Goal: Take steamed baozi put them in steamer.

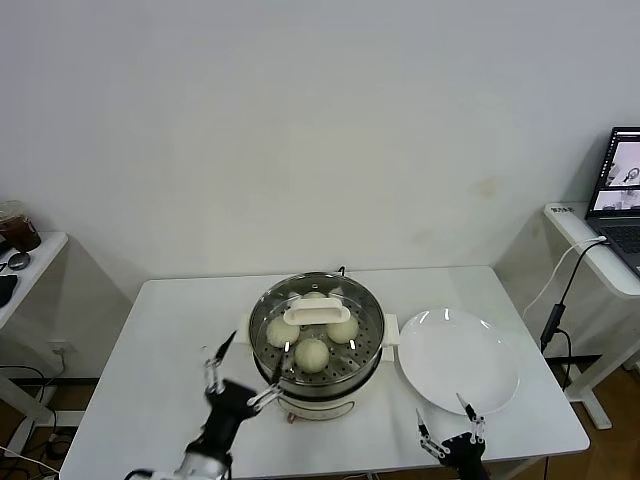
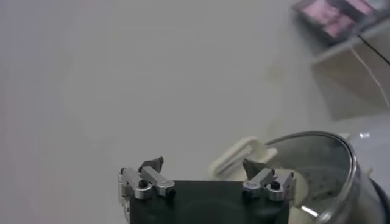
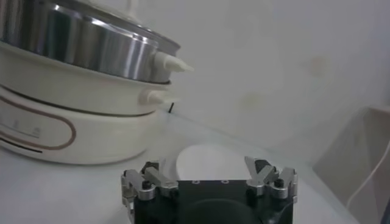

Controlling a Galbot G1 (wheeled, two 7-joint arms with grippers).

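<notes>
The steamer [image 1: 368,352] stands mid-table, a steel pot on a cream base. Several cream-white baozi lie on its perforated tray, among them one at the front [image 1: 312,354], one on the left [image 1: 282,331] and one on the right [image 1: 344,328]. A glass lid [image 1: 300,297] with a cream handle [image 1: 316,315] sits over them. My left gripper [image 1: 253,358] is open and empty, close to the steamer's front-left rim. In the left wrist view the gripper [image 2: 203,167] sits beside the lid [image 2: 320,164]. My right gripper [image 1: 441,412] is open and empty at the front right, near the plate.
A flat white plate [image 1: 458,360] lies right of the steamer and holds nothing; it also shows in the right wrist view [image 3: 210,161] beyond the right gripper [image 3: 207,170], with the steamer [image 3: 73,42] to one side. A side desk with a laptop [image 1: 620,180] stands far right.
</notes>
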